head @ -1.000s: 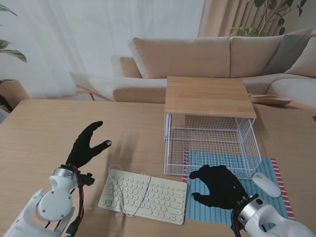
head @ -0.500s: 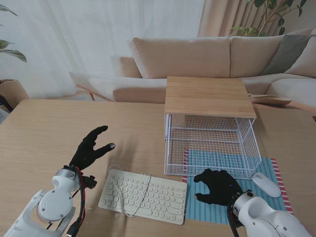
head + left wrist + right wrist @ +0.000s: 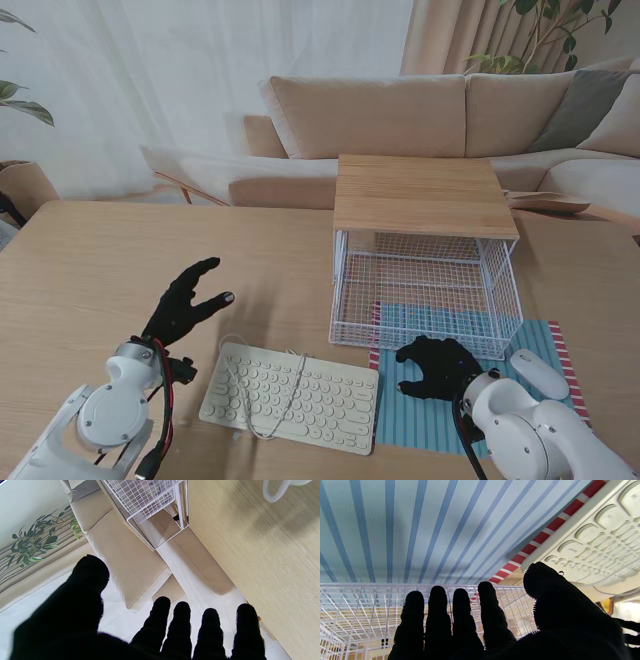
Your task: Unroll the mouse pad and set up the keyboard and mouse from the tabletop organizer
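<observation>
Closing the wire drawer: right robot hand is pushing on its front, fingers spread, empty; left robot hand is being held wide, empty, beside the keyboard.

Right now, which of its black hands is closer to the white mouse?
The right hand: it is over the striped mouse pad, just left of the mouse. The left hand hovers far off, beyond the keyboard.

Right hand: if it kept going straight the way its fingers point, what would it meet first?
Probably the wire organizer. The right hand lies low over the striped mouse pad, fingers aimed at the basket's near wall and already pushing on it.
</observation>
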Motion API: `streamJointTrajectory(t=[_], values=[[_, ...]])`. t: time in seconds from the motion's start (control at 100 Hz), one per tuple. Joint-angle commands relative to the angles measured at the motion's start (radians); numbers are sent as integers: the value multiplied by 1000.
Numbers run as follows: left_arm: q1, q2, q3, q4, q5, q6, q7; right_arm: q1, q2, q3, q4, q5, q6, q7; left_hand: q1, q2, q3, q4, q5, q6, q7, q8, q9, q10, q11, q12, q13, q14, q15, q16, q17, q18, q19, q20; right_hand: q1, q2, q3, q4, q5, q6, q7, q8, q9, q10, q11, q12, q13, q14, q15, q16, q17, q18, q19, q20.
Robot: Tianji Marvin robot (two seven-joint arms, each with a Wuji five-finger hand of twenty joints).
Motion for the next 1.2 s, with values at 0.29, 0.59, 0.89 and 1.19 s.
streamJointTrajectory(t=[0.29, 0.59, 0.89, 1.19], values=[[2, -2, 2, -5, -4, 8, -13, 114, -3, -45, 88, -2, 9, 0, 18, 20, -26, 40, 21, -9, -16, -8, -1, 10, 4, 7, 0, -6, -1, -19, -8, 9, -40, 21, -5, 29, -9, 68, -20, -26, 2, 16, -53, -28, -1, -8, -42, 3, -28, -10, -29, 29, -68, 20], [0, -2, 4, -3, -5, 16, -16, 215, -5, -80, 172, -1, 14, -29, 18, 21, -27, 40, 23, -12, -16, -7, -1, 10, 3, 7, 0, -7, -1, -18, -8, 9, -42, 23, -10, 26, 1, 67, -26, -37, 9, 16, -71, -34, -12, -15, -60, -4, -43, -18, -40, 33, -118, 11], [-4, -2, 10, 1, -6, 22, -19, 334, -15, -140, 286, 32, 31, -101, 19, 21, -28, 40, 22, -16, -15, -6, -1, 9, 3, 6, 0, -7, -2, -18, -8, 9, -45, 24, -10, 21, 15, 67, -26, -40, 18, 16, -74, -37, -9, -15, -59, -9, -46, -20, -28, 40, -146, 17], [-6, -1, 12, 7, -8, 27, -21, 455, -21, -213, 406, 46, 64, -140, 21, 19, -29, 40, 24, -32, -8, -2, -1, 10, 2, 6, 0, -9, -2, -18, -8, 9, -48, 25, -18, 14, 36, 66, -32, -47, 29, 15, -83, -43, -5, -14, -58, -17, -47, -21, -15, 42, -174, 30]])
